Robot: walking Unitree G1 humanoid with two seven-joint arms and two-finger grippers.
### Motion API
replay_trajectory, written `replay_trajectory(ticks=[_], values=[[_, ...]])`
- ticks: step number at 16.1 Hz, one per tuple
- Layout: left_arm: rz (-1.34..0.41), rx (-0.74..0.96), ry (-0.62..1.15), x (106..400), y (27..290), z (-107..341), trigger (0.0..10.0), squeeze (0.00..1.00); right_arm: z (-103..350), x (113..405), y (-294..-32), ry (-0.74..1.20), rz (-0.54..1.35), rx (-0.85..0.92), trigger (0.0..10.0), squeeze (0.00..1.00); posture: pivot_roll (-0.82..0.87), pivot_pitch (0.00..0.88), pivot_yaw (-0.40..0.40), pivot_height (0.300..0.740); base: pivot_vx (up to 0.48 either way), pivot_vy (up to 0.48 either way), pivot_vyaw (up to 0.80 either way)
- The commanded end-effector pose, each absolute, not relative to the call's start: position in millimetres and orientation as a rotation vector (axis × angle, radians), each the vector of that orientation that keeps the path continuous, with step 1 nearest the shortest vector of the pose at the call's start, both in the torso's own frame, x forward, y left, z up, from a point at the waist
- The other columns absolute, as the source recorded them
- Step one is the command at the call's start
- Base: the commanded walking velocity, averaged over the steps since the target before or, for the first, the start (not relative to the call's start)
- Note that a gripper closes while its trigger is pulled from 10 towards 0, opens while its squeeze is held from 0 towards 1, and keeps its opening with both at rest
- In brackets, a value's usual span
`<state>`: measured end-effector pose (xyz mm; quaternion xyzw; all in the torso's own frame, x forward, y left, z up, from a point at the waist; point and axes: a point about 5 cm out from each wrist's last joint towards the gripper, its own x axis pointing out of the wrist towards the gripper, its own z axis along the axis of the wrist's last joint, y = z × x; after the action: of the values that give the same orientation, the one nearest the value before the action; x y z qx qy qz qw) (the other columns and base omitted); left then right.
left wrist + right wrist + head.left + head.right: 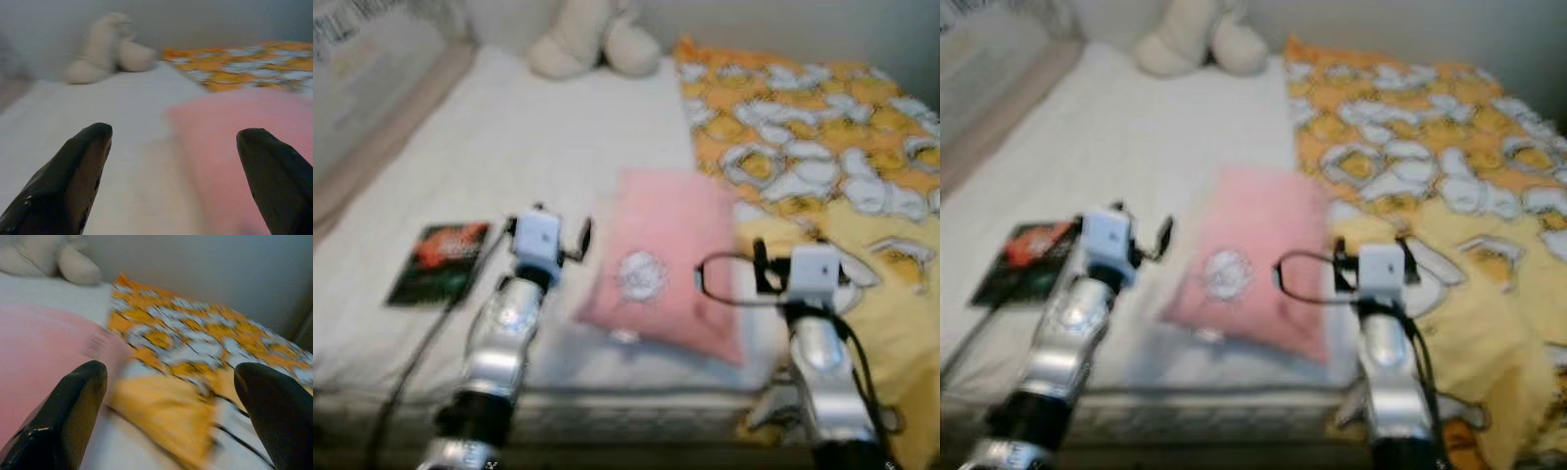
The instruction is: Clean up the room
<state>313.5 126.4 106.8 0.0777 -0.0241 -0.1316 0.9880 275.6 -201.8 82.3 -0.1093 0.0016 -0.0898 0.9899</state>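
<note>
Where bed [509, 147] spreads: one pillow [666, 264].

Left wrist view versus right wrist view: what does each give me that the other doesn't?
Left wrist alone: a broad stretch of bare white bed sheet beside the pillow, seen between the open left claw. Right wrist alone: the bunched near edge of the orange-and-yellow blanket, between the open right claw. Both: the pink pillow, the cream plush toy and the blanket.

White-sheeted bed [509, 137] against pale wall [205, 19].
</note>
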Motion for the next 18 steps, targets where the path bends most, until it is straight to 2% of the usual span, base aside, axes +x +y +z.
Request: replay_trajectory(ticks=[1,2,4,5,7,9,12,13,15,18], values=[[-0.307,0.176,-0.049,320,125,113,10.0,1.0,89,282,-200,-0.013,-0.183,-0.2,10.0,0.0,-0.03,0.0,0.011,0.74,0.0,0.0,0.0],[-0.318,0.178,-0.041,329,125,118,10.0,0.0,92,285,-206,-0.013,-0.205,-0.174,10.0,0.0,-0.04,0.0,0.019,0.74,0.0,0.0,0.0],[-0.329,0.188,-0.019,341,125,123,10.0,0.0,96,290,-212,-0.005,-0.228,-0.126,10.0,0.0,-0.04,0.0,0.023,0.74,0.0,0.0,0.0],[-0.344,0.203,0.06,353,125,120,10.0,0.0,92,297,-213,0.057,-0.216,0.015,10.0,0.0,-0.06,0.0,0.027,0.74,0.0,0.0,0.0],[-0.354,0.21,0.121,362,127,120,10.0,0.0,85,303,-207,0.132,-0.175,0.164,10.0,0.0,-0.07,0.0,0.031,0.74,0.0,0.0,0.0],[-0.308,0.057,0.256,382,146,126,10.0,0.0,72,311,-190,0.273,-0.053,0.291,10.0,0.0,-0.09,0.0,0.034,0.74,0.0,0.0,0.0],[-0.305,-0.121,0.282,386,147,131,10.0,0.0,72,312,-178,0.309,-0.001,0.299,10.0,0.0,-0.1,0.009,0.039,0.74,0.0,0.0,0.0],[-0.311,-0.158,0.286,388,146,134,10.0,0.0,73,315,-171,0.314,0.022,0.301,10.0,0.0,-0.1,0.043,0.037,0.74,0.0,0.0,0.0],[-0.33,-0.137,0.309,389,143,133,10.0,0.0,71,319,-169,0.326,0.027,0.3,10.0,0.0,-0.1,0.076,0.042,0.74,0.0,0.0,0.0],[-0.364,-0.129,0.44,380,132,107,10.0,0.0,58,329,-160,0.401,0.056,0.33,10.0,0.0,-0.07,0.13,0.045,0.74,0.0,0.0,0.0]])
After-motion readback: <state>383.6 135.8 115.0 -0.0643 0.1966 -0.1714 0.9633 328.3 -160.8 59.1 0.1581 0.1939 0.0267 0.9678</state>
